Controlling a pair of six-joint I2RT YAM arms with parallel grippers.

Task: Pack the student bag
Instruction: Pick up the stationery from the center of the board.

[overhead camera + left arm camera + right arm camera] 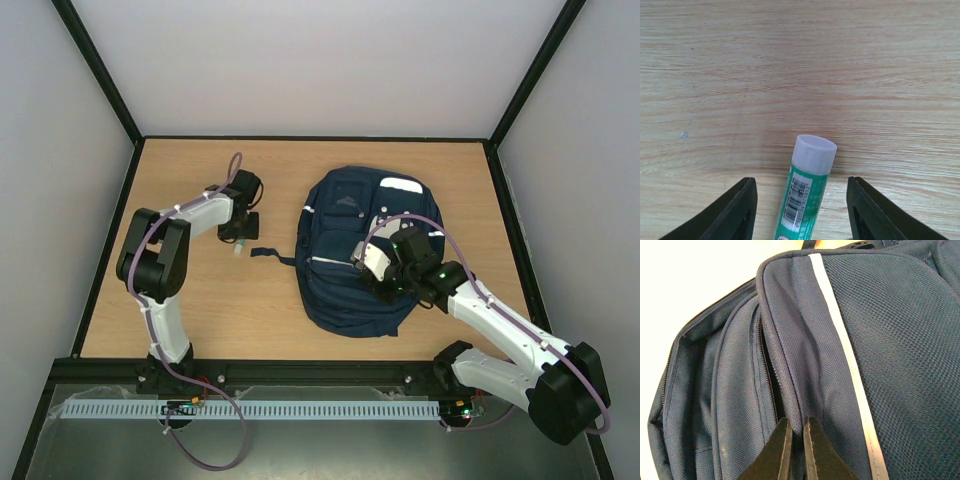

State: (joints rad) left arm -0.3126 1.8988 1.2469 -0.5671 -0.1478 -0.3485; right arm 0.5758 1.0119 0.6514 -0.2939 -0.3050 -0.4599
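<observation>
The student bag (340, 300) lies flat, right of the table's centre; it is navy with thin white stripes. My right gripper (360, 262) rests on the bag's middle. In the right wrist view that gripper (797, 422) is shut on a fold of the bag's fabric (805, 365), beside an open zip. A green glue stick (239, 249) with a white cap lies on the wood left of the bag. My left gripper (240, 236) hangs over it. The left wrist view shows the glue stick (807, 192) between the left gripper's (800, 182) open jaws, with a gap on each side.
A dark strap (268, 252) of the bag trails left onto the wooden table (200, 310), ending close to the glue stick. A black frame (310, 138) and pale walls border the table on three sides.
</observation>
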